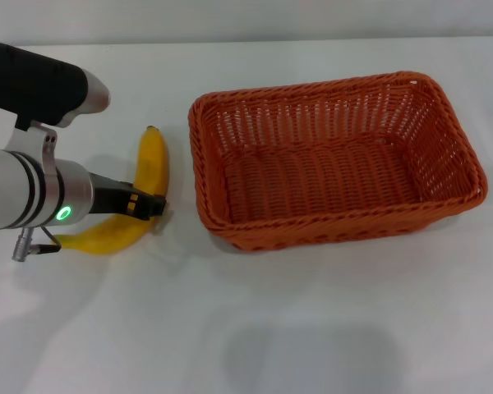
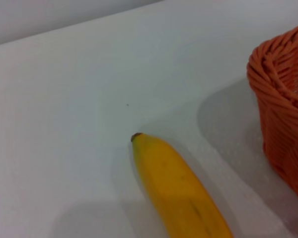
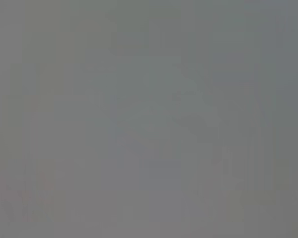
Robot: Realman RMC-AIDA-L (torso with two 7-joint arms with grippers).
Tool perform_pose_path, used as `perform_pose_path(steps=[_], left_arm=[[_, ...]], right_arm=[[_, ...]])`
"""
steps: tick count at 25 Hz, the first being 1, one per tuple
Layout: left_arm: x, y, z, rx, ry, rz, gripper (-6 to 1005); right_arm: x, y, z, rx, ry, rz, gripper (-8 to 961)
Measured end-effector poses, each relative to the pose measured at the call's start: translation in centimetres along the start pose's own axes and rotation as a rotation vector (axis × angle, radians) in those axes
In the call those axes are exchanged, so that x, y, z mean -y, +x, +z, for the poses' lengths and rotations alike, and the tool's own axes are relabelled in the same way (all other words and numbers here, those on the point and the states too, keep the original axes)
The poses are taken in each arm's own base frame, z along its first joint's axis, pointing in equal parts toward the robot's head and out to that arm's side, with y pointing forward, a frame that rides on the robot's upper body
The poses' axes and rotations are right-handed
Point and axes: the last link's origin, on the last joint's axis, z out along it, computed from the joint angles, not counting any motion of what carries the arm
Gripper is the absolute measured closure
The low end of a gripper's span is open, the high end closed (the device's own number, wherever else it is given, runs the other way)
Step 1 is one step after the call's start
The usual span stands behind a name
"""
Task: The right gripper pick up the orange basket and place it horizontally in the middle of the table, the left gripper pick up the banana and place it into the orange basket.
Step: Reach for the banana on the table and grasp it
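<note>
On the left side of the plain white, smooth tabletop [image 1: 329, 328], the left gripper [image 1: 148, 205], a black claw on a silver arm with a green light ring, reaches in from the left edge at the middle of the single curved yellow banana [image 1: 140, 193]. Whether its fingers are spread or already pinching the fruit cannot be told. The banana's long axis runs roughly away from the robot, bowing out toward the basket: its dark tip lies farther away and its other end curls back beneath the arm. The fruit therefore lies across the claw's line of reach, which I judge suits a grip at mid-length. Just to the right, apart from the banana, sits the large rectangular orange woven basket [image 1: 337, 168], long side across the table and holding nothing, so the carry would be a short move rightward over its braided rim. The left wrist view shows the banana's tip [image 2: 136, 136] resting on the table and the basket's rounded corner [image 2: 283, 99] nearby, but no fingers. The right gripper appears in no view; its wrist view is blank grey.
</note>
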Motion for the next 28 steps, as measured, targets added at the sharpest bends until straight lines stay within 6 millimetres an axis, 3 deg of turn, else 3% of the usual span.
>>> perform_pose_path(steps=[8,28], left_arm=[[-0.1,-0.3,0.0,0.013,-0.006,-0.002,499],[-0.5,0.1,-1.1,-0.025,-0.007,0.002,506]], right_arm=[[0.1,-0.1,-0.3,0.011,-0.004,0.000,152],[0.2,0.0,-0.5,0.010,0.001,0.003,152]])
